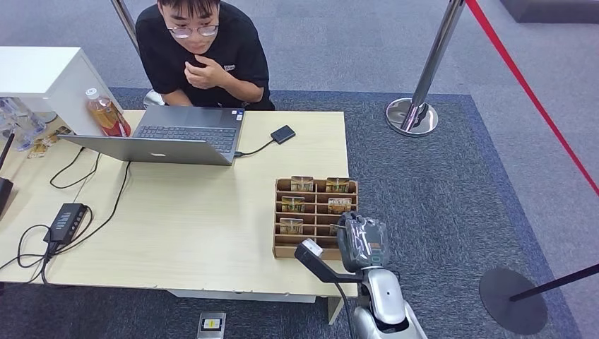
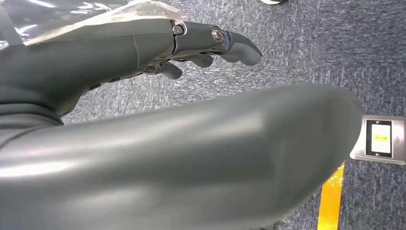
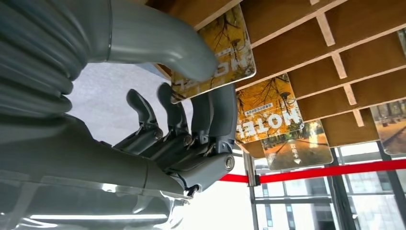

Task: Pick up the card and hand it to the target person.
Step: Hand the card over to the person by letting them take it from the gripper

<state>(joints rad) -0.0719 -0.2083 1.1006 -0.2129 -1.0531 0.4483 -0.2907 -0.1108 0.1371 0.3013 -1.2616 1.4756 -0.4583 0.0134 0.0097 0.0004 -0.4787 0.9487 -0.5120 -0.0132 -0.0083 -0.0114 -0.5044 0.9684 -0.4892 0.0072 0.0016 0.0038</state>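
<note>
Right hand (image 3: 191,120) pinches card (image 3: 215,52).

On the table (image 1: 198,233) a laptop (image 1: 176,138) sits at the far edge, in front of a seated person (image 1: 205,53). A bottle (image 1: 107,113) stands just left of the laptop. A card rack (image 1: 314,215) lies near the table's right front corner, with cards (image 1: 302,183) in its compartments. The right robot hand (image 1: 362,240) is at the rack's near right corner, a card (image 3: 215,52) pinched between thumb and fingers (image 3: 210,112). A power adapter (image 1: 65,222) lies near the left front.
</note>
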